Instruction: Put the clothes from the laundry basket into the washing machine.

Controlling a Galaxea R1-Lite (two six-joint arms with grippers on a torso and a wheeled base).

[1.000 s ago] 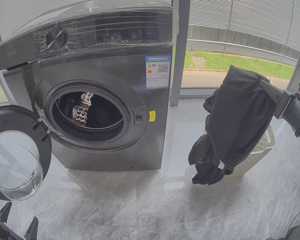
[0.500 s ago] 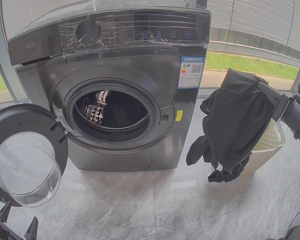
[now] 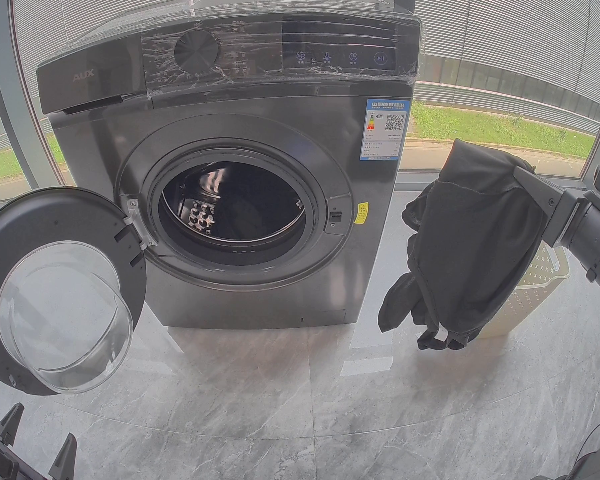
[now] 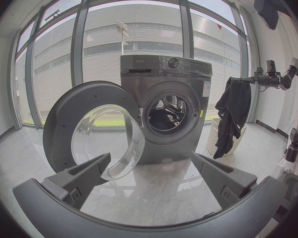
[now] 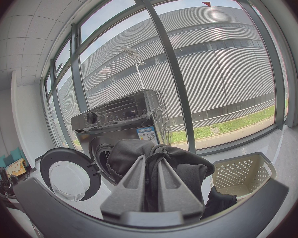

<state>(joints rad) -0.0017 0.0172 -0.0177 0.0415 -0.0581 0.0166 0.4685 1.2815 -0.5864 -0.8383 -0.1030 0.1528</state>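
R gripper [image 5: 151,158]: clamped on black garment [image 3: 473,241], hung over floor betw. washer [image 3: 247,121] & basket [image 3: 533,288].
L gripper [image 4: 149,155]: fingers wide, holding nothing, low by floor's left edge.
Washer door [image 3: 47,235]: open.

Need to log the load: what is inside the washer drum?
A dark heap, apparently clothing, lies low in the drum, beside a perforated metal paddle. The drum's front floor is hidden behind the rim, so smaller items cannot be ruled out.
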